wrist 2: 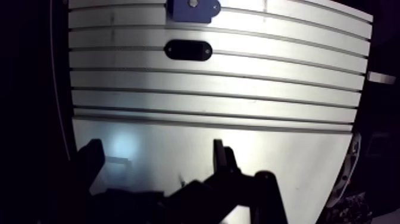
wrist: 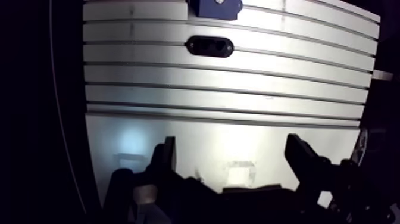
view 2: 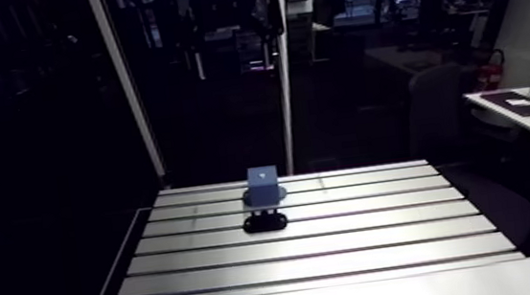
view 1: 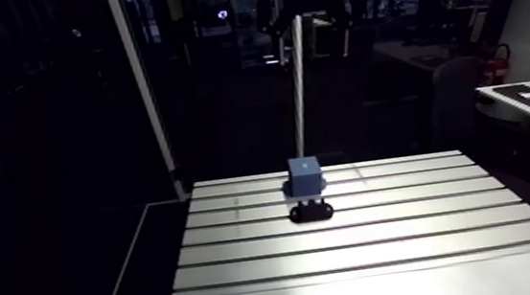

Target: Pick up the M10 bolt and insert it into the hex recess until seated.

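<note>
Entry: 1 arm, 1 claw, slotted table.

1. Claw state: in the wrist view you see the gripper (wrist: 233,159) released. Its 2 dark fingers (wrist: 167,156) stand wide apart with only bare table surface showing between them. It grasps no part.

2. Claw position: it hangs over the smooth, unslotted strip at the near edge of the table (wrist: 268,89). The slotted rows lie ahead of it.

3. Parts on the table: well ahead of the fingers you have 2 items on the slotted rows.
   - A black oval plate (wrist: 209,46) lies flat. 2 darker spots show in its top face; you cannot tell what they are.
   - A blue block (view 1: 305,175) stands upright just beyond the plate. The 2 are close but apart, with 1 slot line between them. The arm view shows the block as a small cube on a darker base.

4. Task part: you cannot make out the M10 bolt as a separate item in either view. A small pale spot (wrist 2: 191,3) shows on the block's top face. Whether that is the bolt, or the hex recess, cannot be told at this range.
</note>
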`<action>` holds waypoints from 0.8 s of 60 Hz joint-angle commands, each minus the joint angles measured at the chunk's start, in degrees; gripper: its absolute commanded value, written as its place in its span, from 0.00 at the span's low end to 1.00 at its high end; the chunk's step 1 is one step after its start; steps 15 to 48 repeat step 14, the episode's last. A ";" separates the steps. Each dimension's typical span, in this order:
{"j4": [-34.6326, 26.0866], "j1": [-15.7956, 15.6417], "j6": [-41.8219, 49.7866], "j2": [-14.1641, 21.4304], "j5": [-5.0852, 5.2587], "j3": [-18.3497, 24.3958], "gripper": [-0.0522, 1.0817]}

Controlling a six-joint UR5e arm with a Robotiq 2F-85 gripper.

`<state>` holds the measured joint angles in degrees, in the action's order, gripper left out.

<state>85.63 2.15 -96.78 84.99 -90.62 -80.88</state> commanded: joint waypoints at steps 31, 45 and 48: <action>0.02 -0.04 0.06 0.31 0.28 -0.27 0.05; 0.02 -0.04 0.06 0.31 0.28 -0.27 0.05; 0.02 -0.04 0.06 0.31 0.28 -0.27 0.05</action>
